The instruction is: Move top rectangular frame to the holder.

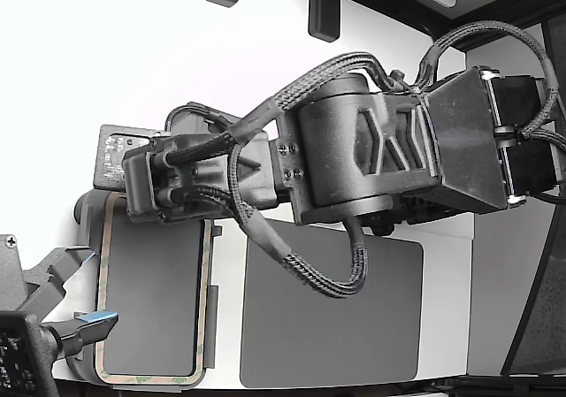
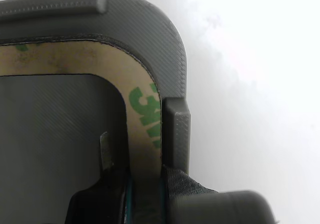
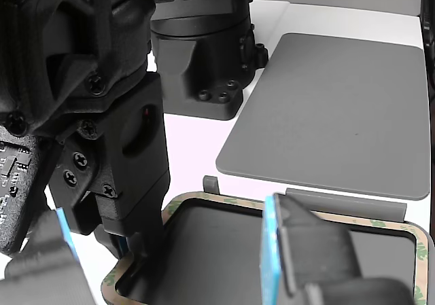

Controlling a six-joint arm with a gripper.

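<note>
The top rectangular frame (image 1: 100, 309), a thin tan border with green marks, lies flat inside the holder (image 1: 212, 326) at the exterior view's left. My gripper (image 1: 141, 189) reaches in from the exterior view's right and sits over the frame's far short edge. In the wrist view the frame's rounded corner (image 2: 145, 114) is seated against the holder's raised grey wall (image 2: 150, 29). My gripper (image 2: 145, 184) has a finger on each side of the frame's strip and is shut on it. In the other view my gripper (image 3: 136, 244) comes down onto the frame (image 3: 224, 202) near a corner.
A solid dark grey mat (image 1: 336, 317) lies flat beside the holder, toward the exterior view's right. A second gripper (image 1: 84, 295) with blue pads stands open over the holder's near left side. A dark arm base (image 3: 204, 54) stands behind the mat (image 3: 340, 108).
</note>
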